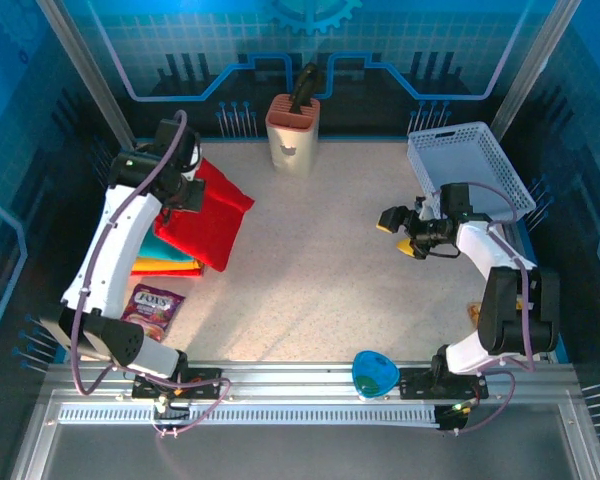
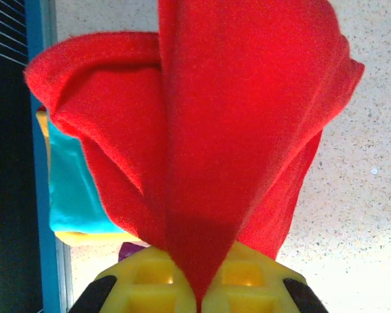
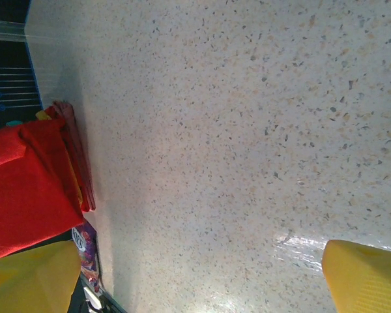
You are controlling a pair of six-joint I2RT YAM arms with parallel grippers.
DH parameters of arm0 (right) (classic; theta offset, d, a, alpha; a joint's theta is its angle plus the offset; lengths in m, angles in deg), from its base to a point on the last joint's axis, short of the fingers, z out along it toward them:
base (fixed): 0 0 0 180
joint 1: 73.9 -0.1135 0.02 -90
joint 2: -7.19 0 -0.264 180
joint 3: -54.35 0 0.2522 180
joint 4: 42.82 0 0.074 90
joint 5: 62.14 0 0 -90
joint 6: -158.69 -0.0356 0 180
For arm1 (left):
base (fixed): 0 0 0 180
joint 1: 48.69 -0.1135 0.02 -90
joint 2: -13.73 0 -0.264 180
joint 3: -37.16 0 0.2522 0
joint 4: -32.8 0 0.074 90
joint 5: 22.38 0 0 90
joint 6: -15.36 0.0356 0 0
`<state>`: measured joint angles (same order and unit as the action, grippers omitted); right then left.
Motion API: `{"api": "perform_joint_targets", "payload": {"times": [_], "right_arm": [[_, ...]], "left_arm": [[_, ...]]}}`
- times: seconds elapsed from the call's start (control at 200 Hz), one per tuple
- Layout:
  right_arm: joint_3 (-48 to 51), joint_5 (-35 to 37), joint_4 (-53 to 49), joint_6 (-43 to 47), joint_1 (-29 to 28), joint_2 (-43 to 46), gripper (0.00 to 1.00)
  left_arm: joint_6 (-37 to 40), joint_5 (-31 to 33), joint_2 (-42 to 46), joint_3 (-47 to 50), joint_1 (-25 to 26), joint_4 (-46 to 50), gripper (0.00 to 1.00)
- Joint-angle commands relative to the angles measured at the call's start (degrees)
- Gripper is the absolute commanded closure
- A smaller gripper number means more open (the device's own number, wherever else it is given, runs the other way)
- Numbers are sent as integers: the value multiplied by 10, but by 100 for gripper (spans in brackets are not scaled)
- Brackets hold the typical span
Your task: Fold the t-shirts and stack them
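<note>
A pale speckled surface (image 1: pixel 320 260) sits inside a blue-lit enclosure, with a white mesh basket (image 1: pixel 470 165) tilted at its far right. The red t-shirt (image 1: pixel 215 225) hangs from the left gripper at the far left of the surface, above a stack of folded shirts: a teal shirt (image 2: pixel 72 189) over orange (image 1: pixel 165 266) and yellow (image 2: pixel 85 236) layers. The left arm (image 1: pixel 110 250) reaches over the shirt's far corner, and its jaws are pinched shut on a fold of the red cloth, which fans out from between the yellow fingers (image 2: pixel 143 280) in the left wrist view. The right arm (image 1: pixel 490 250) hovers over bare surface near the basket, jaws spread wide and holding nothing. The step in hand appears to be laying the red shirt onto the stack. To do it well, the pinched fold should probably be drawn taut, lowered flat and let go only once the cloth rests. The red shirt hangs skewed like a diamond, one corner pointing toward the middle of the surface. Its long axis seems to run from far to near, across the stack's left-to-right length. Which end is the collar cannot be told.
</note>
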<state>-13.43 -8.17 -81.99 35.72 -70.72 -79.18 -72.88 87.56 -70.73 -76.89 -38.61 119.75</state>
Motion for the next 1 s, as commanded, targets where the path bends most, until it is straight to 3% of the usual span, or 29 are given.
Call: {"api": "perform_joint_targets", "payload": {"times": [0.0, 0.555, 0.996], "right_arm": [[-11, 5, -29, -2, -10, 17, 4], [-10, 41, -53, 3, -48, 29, 4], [11, 35, -34, -16, -88, 31, 4]], "left_arm": [[20, 20, 13, -35, -11, 27, 100], [20, 2, 10, -46, -95, 34, 100], [45, 64, -3, 3, -153, -42, 100]]}}
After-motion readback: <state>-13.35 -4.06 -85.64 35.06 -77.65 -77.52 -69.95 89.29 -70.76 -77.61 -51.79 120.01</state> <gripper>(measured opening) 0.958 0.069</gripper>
